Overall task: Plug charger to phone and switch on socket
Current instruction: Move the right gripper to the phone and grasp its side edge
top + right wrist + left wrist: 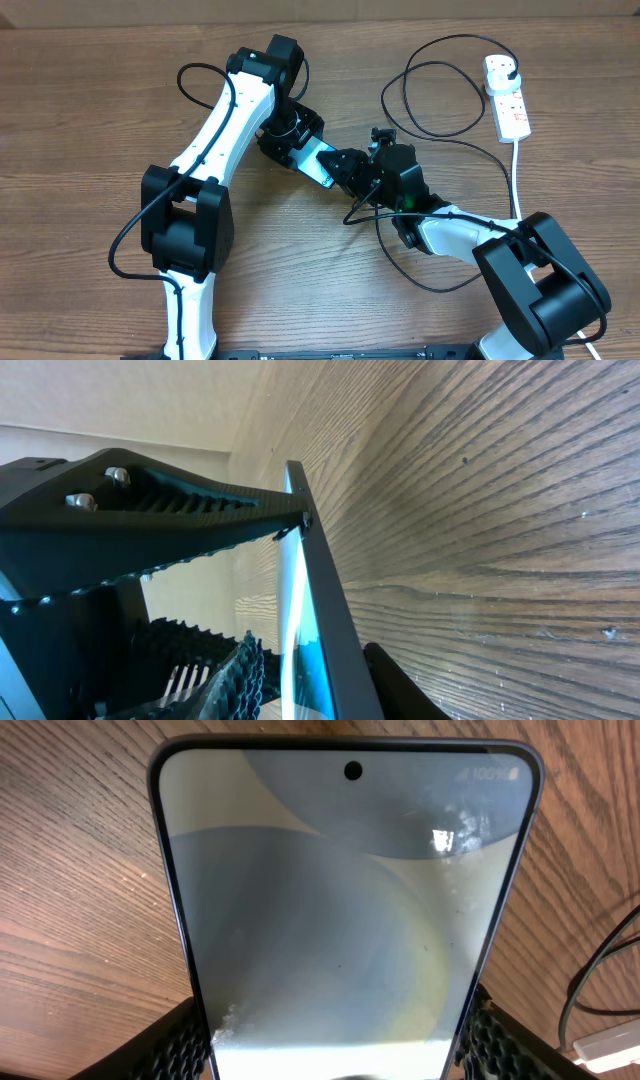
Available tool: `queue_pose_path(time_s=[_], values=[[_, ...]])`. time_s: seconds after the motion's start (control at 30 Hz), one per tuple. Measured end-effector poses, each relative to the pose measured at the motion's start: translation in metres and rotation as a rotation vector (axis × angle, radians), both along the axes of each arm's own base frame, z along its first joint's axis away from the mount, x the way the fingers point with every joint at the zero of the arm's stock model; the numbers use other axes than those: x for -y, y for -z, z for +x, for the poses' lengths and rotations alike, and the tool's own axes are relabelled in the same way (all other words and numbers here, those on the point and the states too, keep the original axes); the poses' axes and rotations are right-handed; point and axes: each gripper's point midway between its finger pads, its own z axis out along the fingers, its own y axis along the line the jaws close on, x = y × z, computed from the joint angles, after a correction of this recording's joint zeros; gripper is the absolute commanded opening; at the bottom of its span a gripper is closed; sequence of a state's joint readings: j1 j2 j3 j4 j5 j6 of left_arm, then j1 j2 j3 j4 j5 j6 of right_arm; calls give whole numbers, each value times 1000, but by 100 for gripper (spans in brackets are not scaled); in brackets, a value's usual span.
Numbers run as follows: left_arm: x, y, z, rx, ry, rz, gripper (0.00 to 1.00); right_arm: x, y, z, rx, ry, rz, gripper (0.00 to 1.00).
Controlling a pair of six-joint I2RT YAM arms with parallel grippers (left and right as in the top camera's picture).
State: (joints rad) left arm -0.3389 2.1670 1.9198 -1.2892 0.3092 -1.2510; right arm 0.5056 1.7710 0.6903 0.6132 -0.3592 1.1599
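Gripping phone (340,920) | left hand (303,148) | top-corner text (490,772) blurred

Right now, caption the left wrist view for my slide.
Left pincer grips the phone by its side edges, lit screen facing the camera, wooden table behind.

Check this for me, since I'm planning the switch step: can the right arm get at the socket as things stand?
Probably yes: the socket lies uncovered on that arm's side, with only loose loops of the charger between it and the right gripper.
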Motion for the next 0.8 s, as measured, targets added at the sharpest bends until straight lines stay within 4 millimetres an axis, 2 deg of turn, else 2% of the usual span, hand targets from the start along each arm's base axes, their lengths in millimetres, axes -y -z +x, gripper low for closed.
queue_pose_path(time_s=[0.23, 0.53, 0.63, 0.8], values=[[2, 0, -1, 1, 7, 4, 4, -5, 1, -3, 2, -4, -6, 28], [4, 0, -1, 6, 12, 4, 4, -6, 2, -2, -4, 22, -8, 4], [6, -2, 0, 11, 10, 0, 4, -7, 10, -6, -20, 13, -26, 4], [6, -2, -1, 7, 11, 0, 4, -7, 11, -6, -20, 14, -28, 4]])
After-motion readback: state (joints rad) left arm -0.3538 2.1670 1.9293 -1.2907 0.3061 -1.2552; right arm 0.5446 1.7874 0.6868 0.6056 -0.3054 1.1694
